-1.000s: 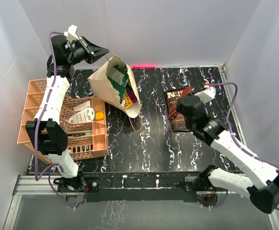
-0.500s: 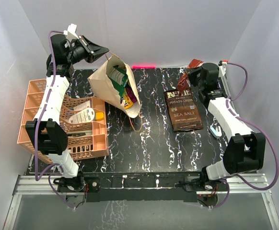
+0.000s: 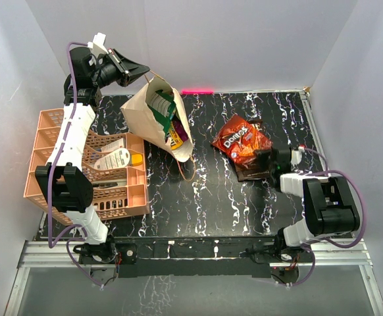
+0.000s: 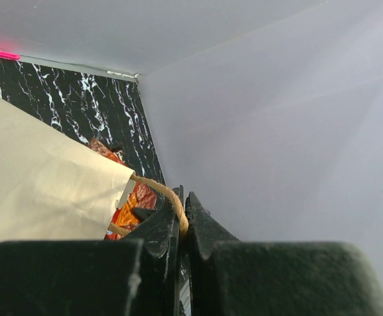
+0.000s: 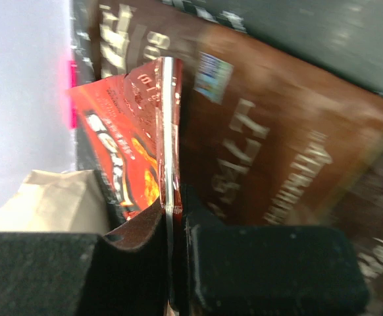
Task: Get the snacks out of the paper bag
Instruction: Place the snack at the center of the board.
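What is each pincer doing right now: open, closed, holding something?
Left pincer: closed on the paper bag's handle.
Right pincer: closed on the red snack packet, gripping its edge.

A tan paper bag [image 3: 142, 115] stands tilted at the far left, its mouth gaping toward the right and one looped handle [image 3: 189, 172] hanging out on the near side. A green packet [image 3: 166, 108] and a yellow-and-purple packet [image 3: 176, 137] show inside. To the right, a red Doritos packet [image 3: 242, 139] rests over the far end of a dark brown Kettle chips packet [image 3: 249, 171].
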`<state>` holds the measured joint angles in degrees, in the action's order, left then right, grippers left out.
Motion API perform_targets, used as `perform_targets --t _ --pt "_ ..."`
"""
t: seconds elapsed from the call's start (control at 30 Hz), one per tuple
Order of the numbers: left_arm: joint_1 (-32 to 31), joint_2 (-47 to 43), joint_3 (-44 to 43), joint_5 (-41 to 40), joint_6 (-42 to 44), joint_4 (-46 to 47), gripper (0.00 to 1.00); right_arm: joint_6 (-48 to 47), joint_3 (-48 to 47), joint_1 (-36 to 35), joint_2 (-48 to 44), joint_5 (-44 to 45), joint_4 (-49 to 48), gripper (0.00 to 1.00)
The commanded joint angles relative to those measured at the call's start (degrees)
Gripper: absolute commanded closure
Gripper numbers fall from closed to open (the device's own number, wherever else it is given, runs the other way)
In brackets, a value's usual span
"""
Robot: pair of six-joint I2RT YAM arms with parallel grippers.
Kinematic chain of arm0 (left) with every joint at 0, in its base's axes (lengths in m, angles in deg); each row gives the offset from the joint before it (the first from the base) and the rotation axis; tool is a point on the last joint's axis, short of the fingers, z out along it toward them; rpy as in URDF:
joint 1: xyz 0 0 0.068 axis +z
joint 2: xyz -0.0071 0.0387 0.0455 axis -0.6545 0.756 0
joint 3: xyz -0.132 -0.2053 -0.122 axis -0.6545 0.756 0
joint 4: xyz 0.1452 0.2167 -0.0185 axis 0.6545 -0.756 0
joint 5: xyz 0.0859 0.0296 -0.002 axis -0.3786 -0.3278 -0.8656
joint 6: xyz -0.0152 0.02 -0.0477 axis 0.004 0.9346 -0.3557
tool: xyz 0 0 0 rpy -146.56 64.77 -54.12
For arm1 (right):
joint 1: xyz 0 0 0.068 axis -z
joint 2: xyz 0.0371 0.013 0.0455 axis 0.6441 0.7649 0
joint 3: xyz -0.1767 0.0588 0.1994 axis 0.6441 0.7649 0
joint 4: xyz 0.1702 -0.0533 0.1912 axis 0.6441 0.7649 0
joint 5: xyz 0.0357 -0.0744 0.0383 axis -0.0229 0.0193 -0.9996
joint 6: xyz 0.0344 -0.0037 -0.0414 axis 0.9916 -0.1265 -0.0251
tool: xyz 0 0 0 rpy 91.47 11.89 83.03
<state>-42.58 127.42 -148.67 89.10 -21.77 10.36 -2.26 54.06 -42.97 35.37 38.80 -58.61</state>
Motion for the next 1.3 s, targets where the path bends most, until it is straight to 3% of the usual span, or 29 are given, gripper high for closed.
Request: perform_targets --t 0.0,0.17,0.5,0.63,0.9,1.27 --pt "0.66 -1.68 -1.06 0.53 -0.05 1.01 1.00 -0.95 7.08 0.15 -1.37 5.57 -15.44 0.93" --pt "0.69 -1.68 -0.71 0.47 -0.27 1.31 1.00 -3.01 8.81 0.21 -2.70 9.63 -15.22 0.93" --pt "0.71 -1.48 -1.74 0.54 0.13 0.40 1.00 -2.71 2.88 0.18 -4.33 14.71 -12.59 0.93" --pt "0.72 -1.37 -1.90 0.68 0.20 0.31 1.00 2.87 3.05 0.15 -6.59 18.57 -6.52 0.93" --pt "0.65 -1.35 -0.74 0.68 -0.23 1.32 1.00 8.66 6.75 -0.09 -5.02 15.20 -4.26 0.93" --pt "0.59 -1.28 -0.11 0.91 -0.93 1.99 1.00 24.53 16.25 -4.05 -12.09 26.03 3.14 0.93"
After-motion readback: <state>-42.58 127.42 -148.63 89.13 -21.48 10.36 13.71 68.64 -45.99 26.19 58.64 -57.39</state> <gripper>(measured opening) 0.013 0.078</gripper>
